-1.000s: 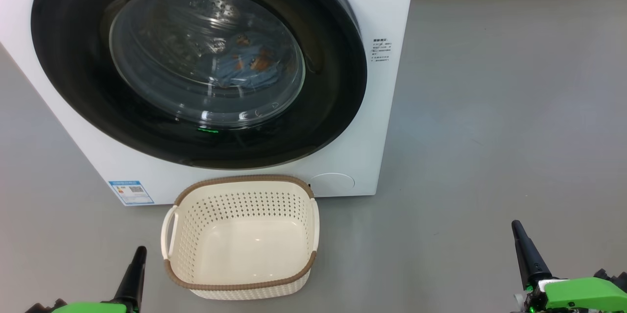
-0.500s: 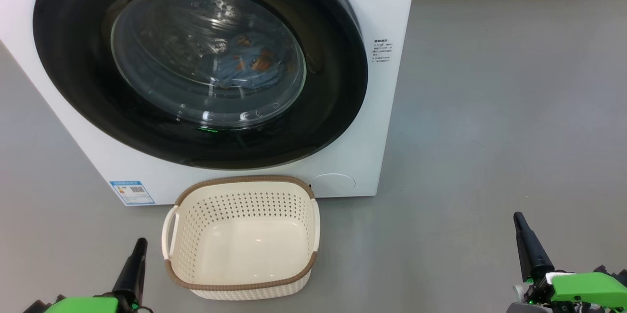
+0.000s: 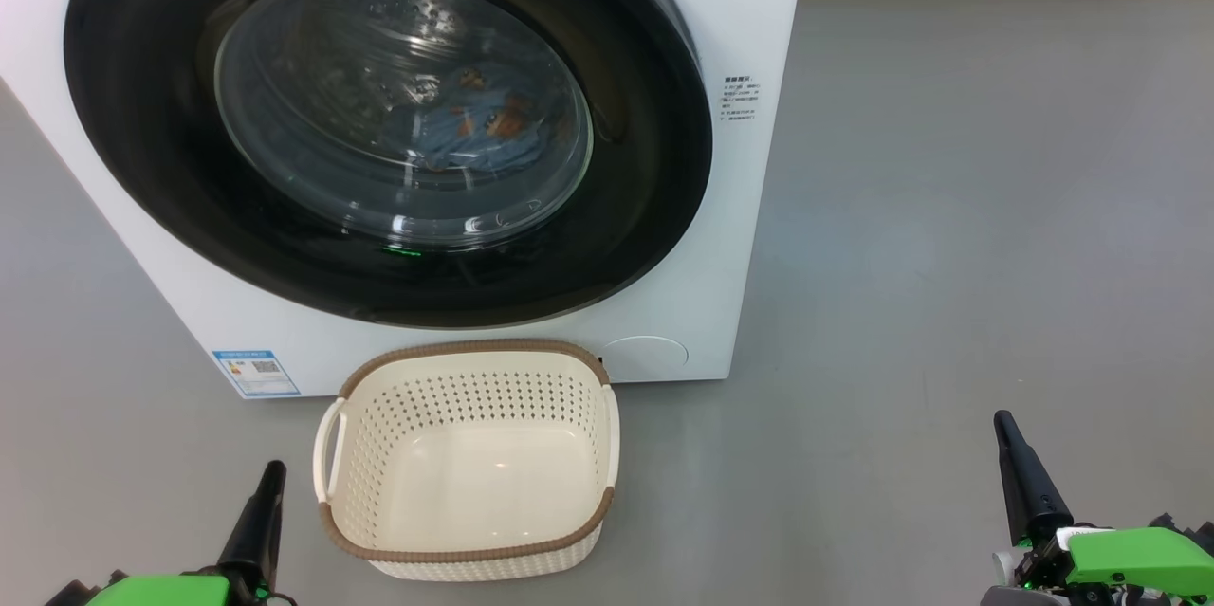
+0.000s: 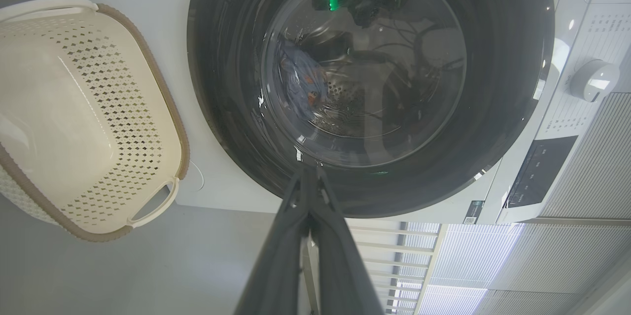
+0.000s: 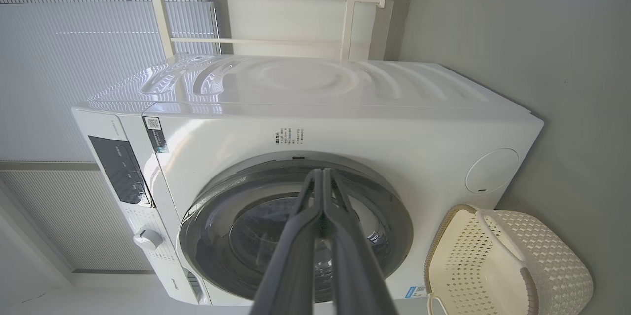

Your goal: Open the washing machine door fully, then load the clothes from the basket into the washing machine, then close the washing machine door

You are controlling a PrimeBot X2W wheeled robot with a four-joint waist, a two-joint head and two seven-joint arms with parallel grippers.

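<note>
The washing machine (image 3: 749, 160) stands on the grey floor (image 3: 948, 255) at the far left. Its round black door (image 3: 142, 160) sits shut against the white front. Through the glass of the door the clothes (image 3: 484, 134) are seen inside the drum: a light-blue bundle with small orange figures, lying low and a little to the right. The basket (image 3: 474, 393) stands on the floor just in front of the machine, below the door, and its smooth cream bottom lies bare.

The left gripper (image 3: 274, 473) is near the basket's left side, not touching it. The right gripper (image 3: 1002, 423) is well apart, at the near right. Both point towards the machine, and on each the two dark fingers are pressed together with nothing between them.

Compared with one second ago, both grippers stand slightly higher, and the camera has shifted a little. Over the last half second nothing has moved. The basket, door and clothes lie as before.
</note>
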